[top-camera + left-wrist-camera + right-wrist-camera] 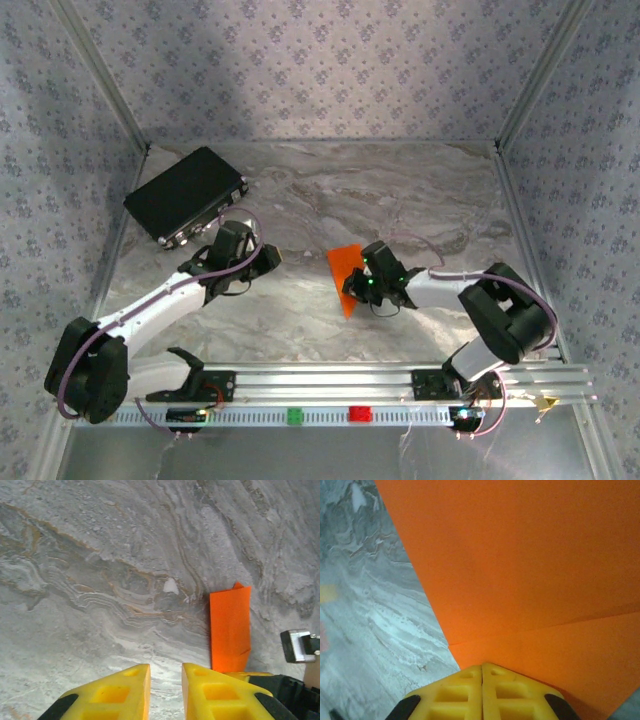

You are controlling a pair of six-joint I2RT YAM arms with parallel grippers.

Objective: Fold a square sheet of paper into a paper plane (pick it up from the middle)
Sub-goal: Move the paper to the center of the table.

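Right jaws pinch orange paper [520, 570]; left jaws ajar.

Soft, even overhead light; faint glare on the table [150, 672].

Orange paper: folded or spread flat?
Folded: the orange paper shows an overlapping layer edge in the right wrist view; outline not square.

Plain bright orange sheet of paper [520, 555] — grey marbled table [400, 200], black case [185, 195], lilac floral-patterned walls [320, 70].
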